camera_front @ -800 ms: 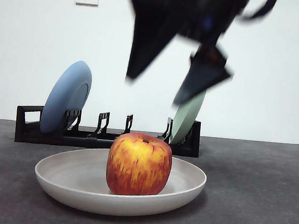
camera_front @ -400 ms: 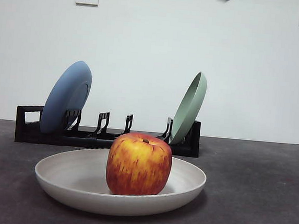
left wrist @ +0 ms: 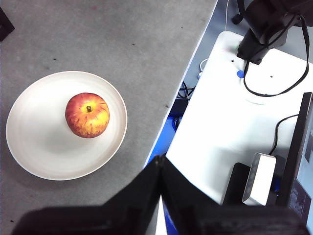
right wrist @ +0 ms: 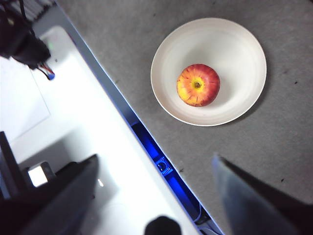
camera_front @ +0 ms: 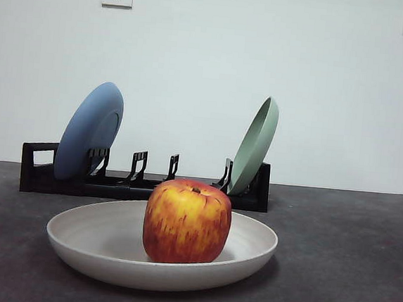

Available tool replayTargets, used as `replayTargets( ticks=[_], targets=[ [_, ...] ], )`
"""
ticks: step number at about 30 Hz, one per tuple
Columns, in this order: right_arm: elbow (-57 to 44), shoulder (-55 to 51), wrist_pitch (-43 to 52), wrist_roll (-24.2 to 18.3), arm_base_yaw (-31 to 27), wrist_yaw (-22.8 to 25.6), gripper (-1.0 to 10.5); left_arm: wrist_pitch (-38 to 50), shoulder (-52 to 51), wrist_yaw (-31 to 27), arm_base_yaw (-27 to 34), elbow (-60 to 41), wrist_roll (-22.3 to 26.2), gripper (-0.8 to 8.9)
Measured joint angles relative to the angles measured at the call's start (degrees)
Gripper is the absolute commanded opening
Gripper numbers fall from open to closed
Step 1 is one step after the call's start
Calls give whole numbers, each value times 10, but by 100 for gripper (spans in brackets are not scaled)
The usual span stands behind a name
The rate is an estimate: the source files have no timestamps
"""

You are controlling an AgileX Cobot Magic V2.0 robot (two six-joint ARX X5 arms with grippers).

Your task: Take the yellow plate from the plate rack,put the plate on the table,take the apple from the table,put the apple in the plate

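Note:
The red and yellow apple (camera_front: 187, 222) stands upright in the middle of the cream yellow plate (camera_front: 101, 245), which lies flat on the dark grey table (camera_front: 347, 263) in front of the black plate rack (camera_front: 37, 172). Both show in the left wrist view, apple (left wrist: 87, 115) and plate (left wrist: 34, 132), and in the right wrist view, apple (right wrist: 198, 85) and plate (right wrist: 234, 44). My left gripper (left wrist: 160, 164) is shut and empty, high above the table's edge. My right gripper (right wrist: 154, 164) is open and empty, also high and off to the side. Neither shows in the front view.
A blue plate (camera_front: 89, 130) leans in the rack's left end and a pale green plate (camera_front: 255, 145) in its right end. A white bench (left wrist: 230, 127) with cables and boxes lies beyond the table's edge; it also shows in the right wrist view (right wrist: 73, 98).
The open gripper that hung above the apple a second ago has risen out of the front view. The apple and the plate have not moved.

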Motion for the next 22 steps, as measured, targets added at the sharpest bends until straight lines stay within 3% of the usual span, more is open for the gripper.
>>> replayTargets(
  ticks=[1,22],
  targets=[
    [0,-6,0,5,0,0,-25,0,0,0,0,0,0,-8],
    [0,-41,0,20,0,0,1,0,0,0,0,0,0,-4]
  ],
)
